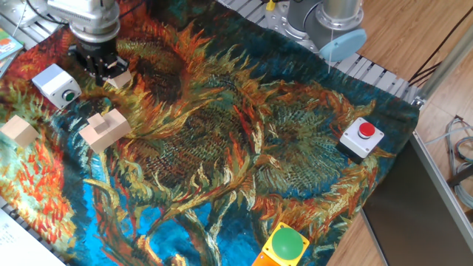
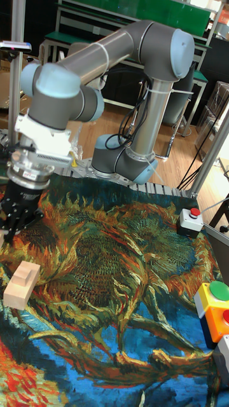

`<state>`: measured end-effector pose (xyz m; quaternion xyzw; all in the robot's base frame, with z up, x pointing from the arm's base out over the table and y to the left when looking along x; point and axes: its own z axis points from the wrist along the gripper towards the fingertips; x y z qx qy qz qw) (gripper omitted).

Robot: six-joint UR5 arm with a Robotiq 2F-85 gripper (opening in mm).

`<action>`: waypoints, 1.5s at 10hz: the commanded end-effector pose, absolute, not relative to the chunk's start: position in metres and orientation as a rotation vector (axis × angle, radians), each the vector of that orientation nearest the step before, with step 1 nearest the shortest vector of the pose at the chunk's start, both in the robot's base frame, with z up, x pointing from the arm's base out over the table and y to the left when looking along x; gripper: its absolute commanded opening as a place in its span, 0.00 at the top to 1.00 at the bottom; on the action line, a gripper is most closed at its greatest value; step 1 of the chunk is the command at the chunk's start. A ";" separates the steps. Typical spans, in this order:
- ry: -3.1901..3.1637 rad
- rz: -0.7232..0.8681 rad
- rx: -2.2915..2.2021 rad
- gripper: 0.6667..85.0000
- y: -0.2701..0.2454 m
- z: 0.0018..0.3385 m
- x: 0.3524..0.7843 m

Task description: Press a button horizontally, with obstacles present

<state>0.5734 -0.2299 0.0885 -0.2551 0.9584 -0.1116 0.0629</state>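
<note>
While lining up the press | gripper (image 1: 98, 72) just behind-right of button (image 1: 69, 95) on white box at tabletop's left edge, finger gap unreadable | drop level beside small cube (image 1: 122, 77), push sideways, steer off notched block (image 1: 105, 130)

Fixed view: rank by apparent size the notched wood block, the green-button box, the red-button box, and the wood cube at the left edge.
1. Notched wood block
2. Green-button box and red-button box: look alike, not ranked
3. Wood cube, smallest

They sit at differing distances from the camera, so this is apparent size only.
</note>
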 end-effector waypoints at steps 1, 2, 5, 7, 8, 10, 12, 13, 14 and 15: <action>2.888 -0.349 -0.817 0.86 -0.239 0.070 0.583; 2.897 -0.351 -0.803 0.85 -0.239 0.070 0.582; 2.921 -0.427 -0.699 0.87 -0.254 0.073 0.581; 2.934 -0.298 -0.542 0.87 -0.233 0.069 0.583; 2.923 -0.288 -0.502 0.87 -0.232 0.070 0.587; 2.924 -0.310 -0.498 0.90 -0.235 0.070 0.588; 2.924 -0.350 -0.522 0.94 -0.239 0.060 0.601; 2.933 -0.360 -0.543 0.95 -0.241 0.055 0.602; 2.938 -0.351 -0.556 0.95 -0.238 0.053 0.602; 2.942 -0.293 -0.549 0.95 -0.230 0.053 0.597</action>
